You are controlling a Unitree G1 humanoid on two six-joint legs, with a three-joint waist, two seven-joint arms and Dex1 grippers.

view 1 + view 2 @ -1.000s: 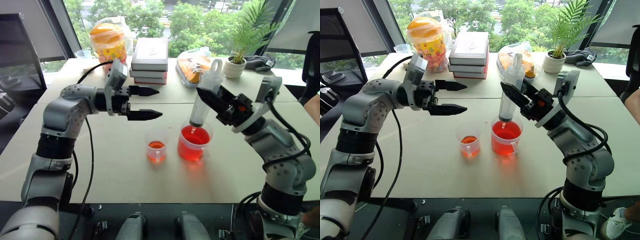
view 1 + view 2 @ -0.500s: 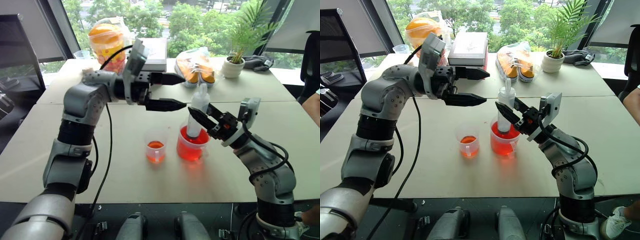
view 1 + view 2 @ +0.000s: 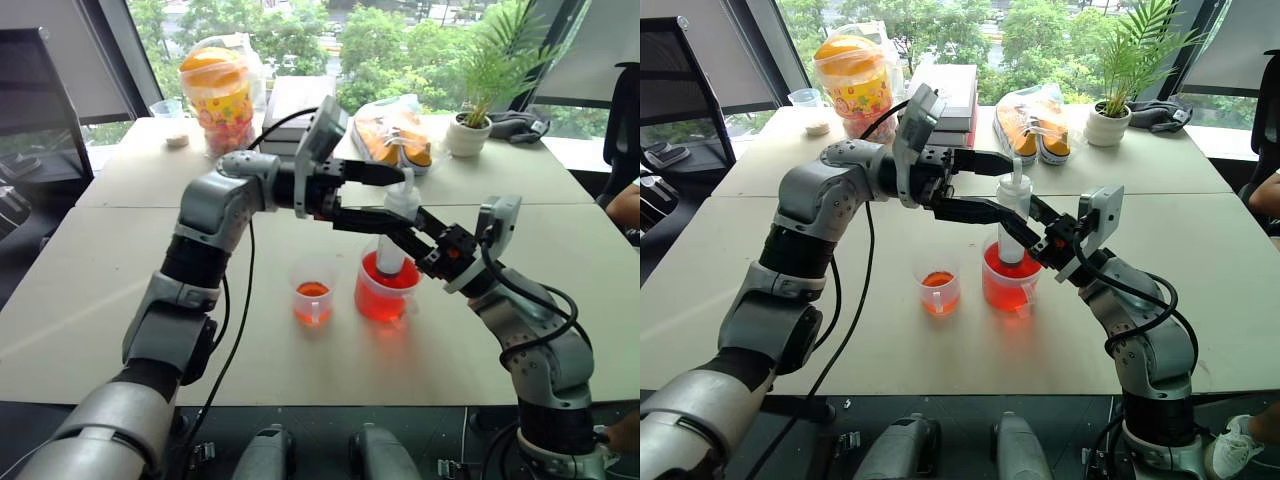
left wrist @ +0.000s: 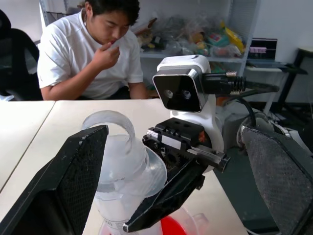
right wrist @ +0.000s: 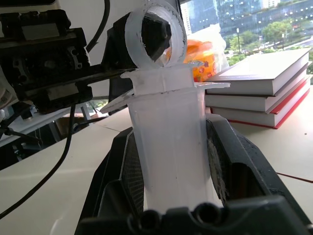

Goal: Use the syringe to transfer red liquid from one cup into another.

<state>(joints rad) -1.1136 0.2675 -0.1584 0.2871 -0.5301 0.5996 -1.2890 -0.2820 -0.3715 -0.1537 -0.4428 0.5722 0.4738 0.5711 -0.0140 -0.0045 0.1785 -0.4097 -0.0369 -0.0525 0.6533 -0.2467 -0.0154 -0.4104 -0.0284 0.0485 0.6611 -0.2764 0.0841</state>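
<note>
The syringe (image 3: 392, 238) stands nearly upright, its tip down in the larger cup (image 3: 384, 291), which holds red liquid (image 3: 380, 300). My right gripper (image 3: 402, 236) is shut on the syringe's clear barrel (image 5: 171, 147), coming in from the right. My left gripper (image 3: 1012, 188) reaches in from the left and is open, with one finger above and one below the plunger's ring top (image 4: 112, 128), not pinching it. The smaller cup (image 3: 313, 293) stands just left of the larger cup with a little red liquid at its bottom.
At the table's back edge stand a stack of books (image 3: 300, 100), a snack jar (image 3: 215, 85), a bag of orange items (image 3: 395, 125), a potted plant (image 3: 470, 130) and a small clear cup (image 3: 165, 108). A seated person (image 4: 90, 49) is beside the table.
My left arm has swung right until its open fingers flank the plunger top. My right gripper lowered the syringe into the larger cup, then held still.
</note>
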